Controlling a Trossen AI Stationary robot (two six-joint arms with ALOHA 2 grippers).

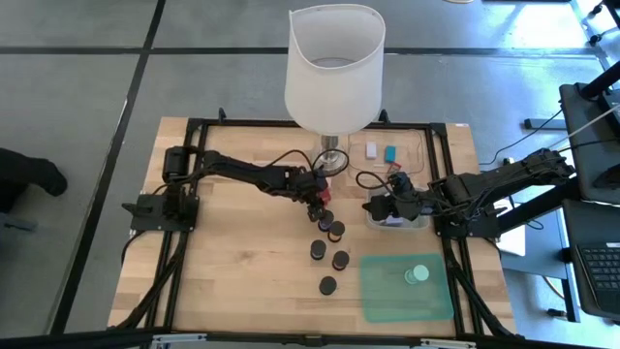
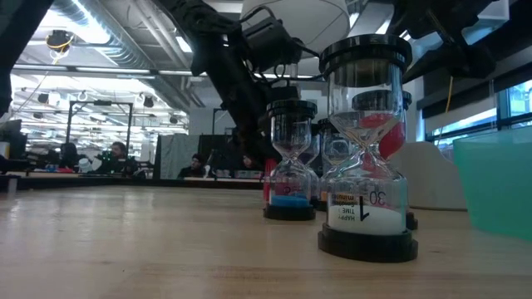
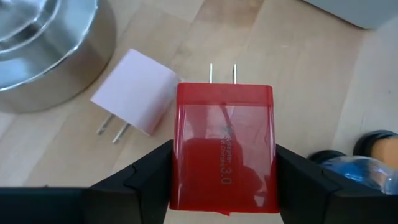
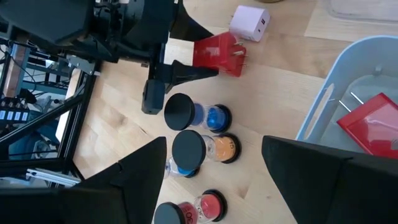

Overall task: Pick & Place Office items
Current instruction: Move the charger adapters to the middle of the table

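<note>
Left tool [image 3: 222,177] clamps red charger [image 3: 224,149], arm outstretched.

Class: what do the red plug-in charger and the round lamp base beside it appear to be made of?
The red opaque charger block, held in the left pincer, looks like glossy plastic: its surface reflects light, with two metal prongs. The round lamp base looks like brushed metal, judging by its silvery reflections.

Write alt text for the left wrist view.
The left gripper has its two dark fingers closed on a red plug-in charger above the wooden table. A pale pink charger lies beside the lamp's metal base.
</note>
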